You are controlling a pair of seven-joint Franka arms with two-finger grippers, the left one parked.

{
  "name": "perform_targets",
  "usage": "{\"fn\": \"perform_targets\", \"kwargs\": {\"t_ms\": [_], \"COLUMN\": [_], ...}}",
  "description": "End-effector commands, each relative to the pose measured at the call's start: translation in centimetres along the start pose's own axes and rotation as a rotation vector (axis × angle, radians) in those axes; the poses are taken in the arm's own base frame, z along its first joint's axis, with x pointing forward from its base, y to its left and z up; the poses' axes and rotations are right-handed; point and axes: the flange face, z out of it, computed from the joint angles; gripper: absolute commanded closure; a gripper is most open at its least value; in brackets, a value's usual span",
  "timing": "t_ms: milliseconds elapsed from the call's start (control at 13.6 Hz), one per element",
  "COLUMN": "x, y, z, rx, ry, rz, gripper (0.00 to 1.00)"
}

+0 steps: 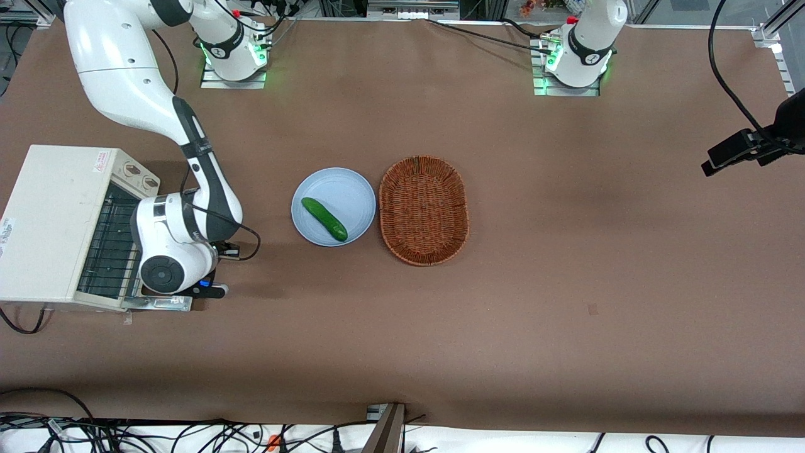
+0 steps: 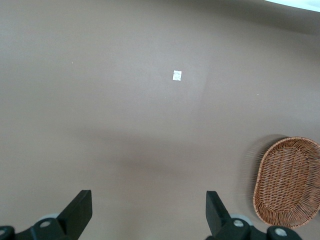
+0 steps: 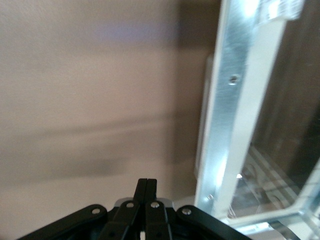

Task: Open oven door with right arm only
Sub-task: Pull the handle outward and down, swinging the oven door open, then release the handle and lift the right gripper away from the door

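Brown table [image 1: 566, 283]: hand [image 1: 204, 290] beside oven door [image 3: 235, 125].

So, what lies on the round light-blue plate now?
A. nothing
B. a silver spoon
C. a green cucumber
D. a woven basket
C: the front view shows a green cucumber lying on the round light-blue plate, with the oval brown wicker basket beside the plate; the right arm's black claw is low in front of the cream-white toaster oven, its fingers shut.
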Motion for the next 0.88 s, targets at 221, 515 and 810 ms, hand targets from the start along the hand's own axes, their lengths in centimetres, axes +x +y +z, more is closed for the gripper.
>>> {"fn": "perform_targets", "kwargs": {"t_ms": [221, 515, 810], "x": [-2.5, -6.8, -11.2], "y": [2.3, 4.2, 6.4], "z": [-9.2, -16.3, -22.0], "rx": [0.111, 0.13, 0.147], "ry": [0.055, 0.108, 0.151], "rz": [-0.059, -0.097, -0.116], "gripper": [0.46, 0.0, 0.0]}}
